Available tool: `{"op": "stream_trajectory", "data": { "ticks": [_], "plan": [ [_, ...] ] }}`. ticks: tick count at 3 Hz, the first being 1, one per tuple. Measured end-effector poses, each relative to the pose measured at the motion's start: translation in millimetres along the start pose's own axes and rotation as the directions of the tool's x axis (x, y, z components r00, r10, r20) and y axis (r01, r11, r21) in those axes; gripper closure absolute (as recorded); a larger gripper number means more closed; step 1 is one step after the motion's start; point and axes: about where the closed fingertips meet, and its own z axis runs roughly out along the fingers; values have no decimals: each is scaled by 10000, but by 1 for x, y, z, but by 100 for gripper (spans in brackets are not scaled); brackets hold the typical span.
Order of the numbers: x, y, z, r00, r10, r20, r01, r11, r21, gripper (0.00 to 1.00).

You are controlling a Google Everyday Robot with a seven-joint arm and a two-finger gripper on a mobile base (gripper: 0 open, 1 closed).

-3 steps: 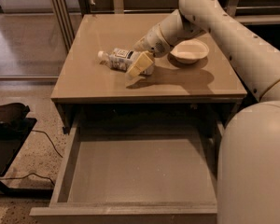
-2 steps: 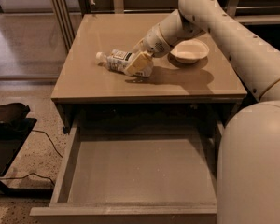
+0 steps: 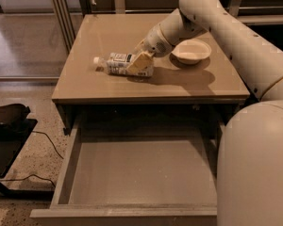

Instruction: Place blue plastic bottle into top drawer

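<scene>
Gripper [image 3: 140,64] now sits over the base end of the blue plastic bottle [image 3: 114,63]; a second ago it was just beside it. The bottle lies on its side on the cabinet top [image 3: 85,84], cap pointing left, with the white bowl [image 3: 192,51] near on the right. We cannot tell whether the gripper has clamped it (its own body hides the contact). The top drawer [image 3: 132,173] stands open below. We judge the grasp is under way, with lift and carry still ahead.
</scene>
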Motion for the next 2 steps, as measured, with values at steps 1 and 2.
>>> {"op": "stream_trajectory", "data": {
  "ticks": [1,2],
  "plan": [
    [12,8,-18,9997,138,-207,-133,9996,255,100],
    [24,32,-51,9997,178,-147,-167,9974,697,100]
  ]
}}
